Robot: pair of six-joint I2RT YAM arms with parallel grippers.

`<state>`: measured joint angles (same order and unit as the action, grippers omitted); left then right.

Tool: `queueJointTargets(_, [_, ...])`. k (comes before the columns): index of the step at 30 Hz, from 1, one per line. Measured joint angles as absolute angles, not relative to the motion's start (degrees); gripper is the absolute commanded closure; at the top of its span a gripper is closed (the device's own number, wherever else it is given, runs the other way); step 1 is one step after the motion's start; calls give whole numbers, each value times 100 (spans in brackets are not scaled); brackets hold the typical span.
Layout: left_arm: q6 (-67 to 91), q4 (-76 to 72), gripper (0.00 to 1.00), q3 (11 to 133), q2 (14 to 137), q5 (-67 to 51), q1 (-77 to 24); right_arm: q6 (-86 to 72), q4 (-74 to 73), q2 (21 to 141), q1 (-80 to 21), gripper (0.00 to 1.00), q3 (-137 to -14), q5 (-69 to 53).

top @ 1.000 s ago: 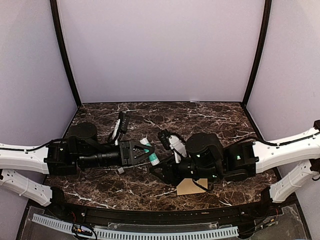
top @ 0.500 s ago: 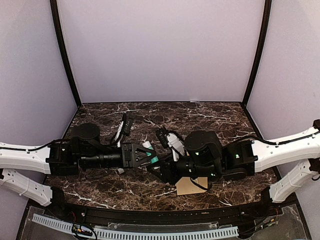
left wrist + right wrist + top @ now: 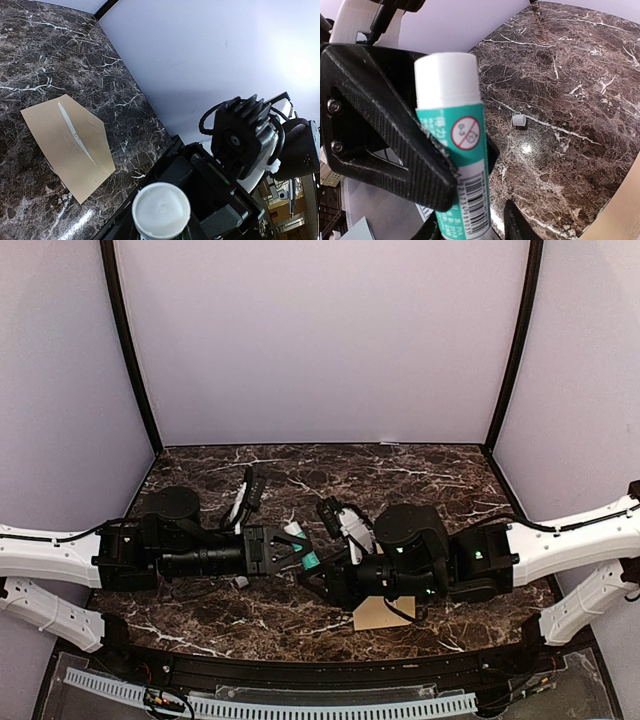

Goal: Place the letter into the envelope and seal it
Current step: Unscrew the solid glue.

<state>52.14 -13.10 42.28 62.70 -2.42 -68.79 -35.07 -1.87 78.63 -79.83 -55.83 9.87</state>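
The tan envelope lies flat on the marble table, partly under my right arm in the top view. A thin white sliver shows along its flap line; the letter itself is hidden. My left gripper is shut on a green-and-white glue stick, its black fingers clamped on the tube's middle. The stick's round white end faces the left wrist camera. My right gripper is open, with one finger on each side of the tube's lower end and a gap on the right side.
A small grey cube lies loose on the table below the left gripper, seen in the top view as a pale cube. Both arms meet over the table's middle. Purple walls close in the back and sides.
My left gripper has barely moved the glue stick. The right gripper's fingers have narrowed a little around the tube's end.
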Motion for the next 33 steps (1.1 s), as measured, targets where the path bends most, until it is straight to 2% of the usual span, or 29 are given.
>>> queueJointTargets(15, [5203, -1343, 100, 4228, 6278, -379, -6879, -3395, 185, 7544, -7979, 96, -5223, 694])
queueJointTargets(19, [5072, -1507, 100, 4228, 6296, -650, -6879, -3417, 556, 7312, -7883, 96, -4925, 298])
queueJointTargets(25, [4759, -2104, 100, 4187, 6296, -1181, -6873, -3693, 1734, 6877, -7491, 97, -4252, -947])
queueJointTargets(33, [4405, -2700, 100, 4097, 6298, -1909, -6860, -4340, 3057, 6882, -7192, 96, -3811, -2375])
